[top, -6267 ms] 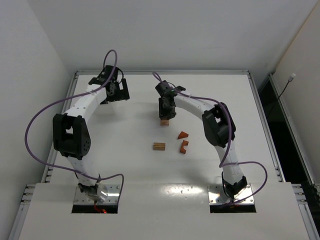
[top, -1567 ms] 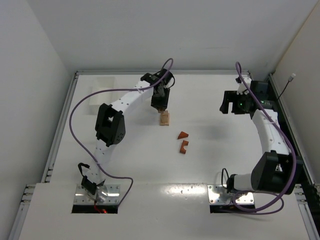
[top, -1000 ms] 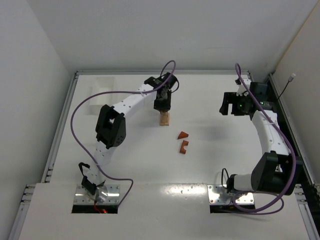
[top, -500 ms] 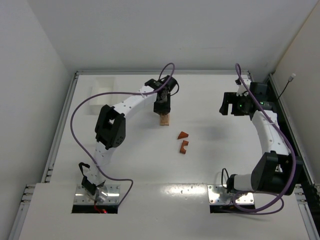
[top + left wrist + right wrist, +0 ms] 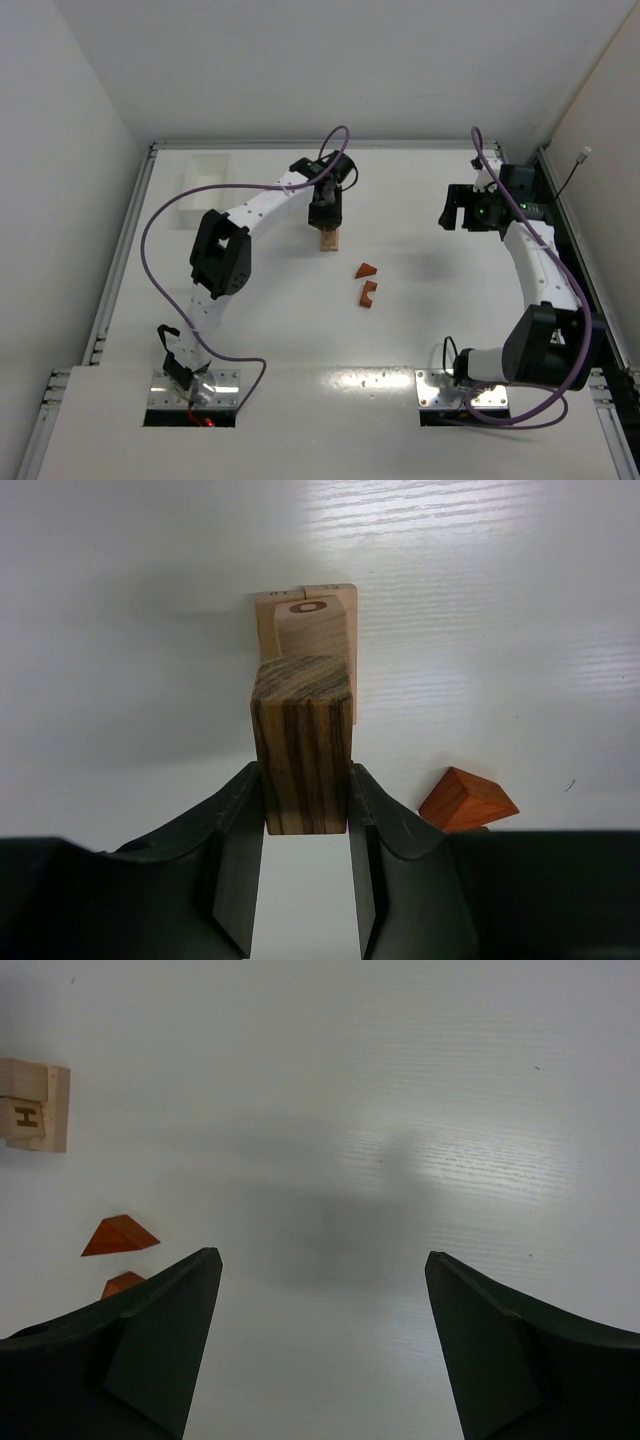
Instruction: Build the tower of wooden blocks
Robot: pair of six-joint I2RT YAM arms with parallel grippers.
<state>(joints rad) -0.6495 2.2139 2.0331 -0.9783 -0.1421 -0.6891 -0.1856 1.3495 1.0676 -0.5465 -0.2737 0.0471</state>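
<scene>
Your left gripper [image 5: 305, 780] was clamped on a dark striped block [image 5: 301, 730], holding it upright directly over the tan tower [image 5: 318, 625] at the far middle of the table [image 5: 250, 330]. You were probably lining it up as the next tier, though contact was unclear. A reddish wedge [image 5: 467, 800] lay near the tower. Your right gripper [image 5: 320, 1256] hung spread and empty, well off to the right, likely leaving room.

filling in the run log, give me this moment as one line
left tool: shut on striped block, at tower | right tool: open, empty | wedges: loose on table
</scene>
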